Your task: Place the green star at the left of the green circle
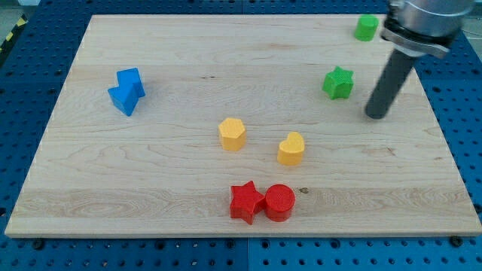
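Green star waiting below the green circle, with the rod's tip at its right.

The green star (338,82) is seen near the view's upper right, below and a little left of the green circle (367,28), well apart from it. My tip (376,114) is set down just beside the star, on its right and slightly lower, not touching; no grasping part is carried, so nothing is held. The star would best be pushed up and leftward from its lower right, with contact kept centred so it is not spun aside or driven into the circle. No writing or labels can be read on the wooden board (151,188).
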You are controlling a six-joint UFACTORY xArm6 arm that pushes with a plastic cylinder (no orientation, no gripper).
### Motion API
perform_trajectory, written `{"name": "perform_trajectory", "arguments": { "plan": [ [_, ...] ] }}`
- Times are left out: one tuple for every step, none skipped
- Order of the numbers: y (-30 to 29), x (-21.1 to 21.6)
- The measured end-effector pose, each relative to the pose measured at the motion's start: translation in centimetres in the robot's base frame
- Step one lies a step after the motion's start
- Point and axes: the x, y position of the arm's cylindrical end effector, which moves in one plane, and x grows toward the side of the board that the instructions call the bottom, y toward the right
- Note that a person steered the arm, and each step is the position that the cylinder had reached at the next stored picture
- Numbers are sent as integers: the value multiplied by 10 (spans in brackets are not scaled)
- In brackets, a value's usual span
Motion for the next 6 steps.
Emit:
{"name": "perform_trajectory", "arguments": {
  "plan": [
    [-28,-45],
    [-38,-87],
    [-39,-75],
    [-43,-57],
    [-53,-89],
    [-48,-149]
  ]
}}
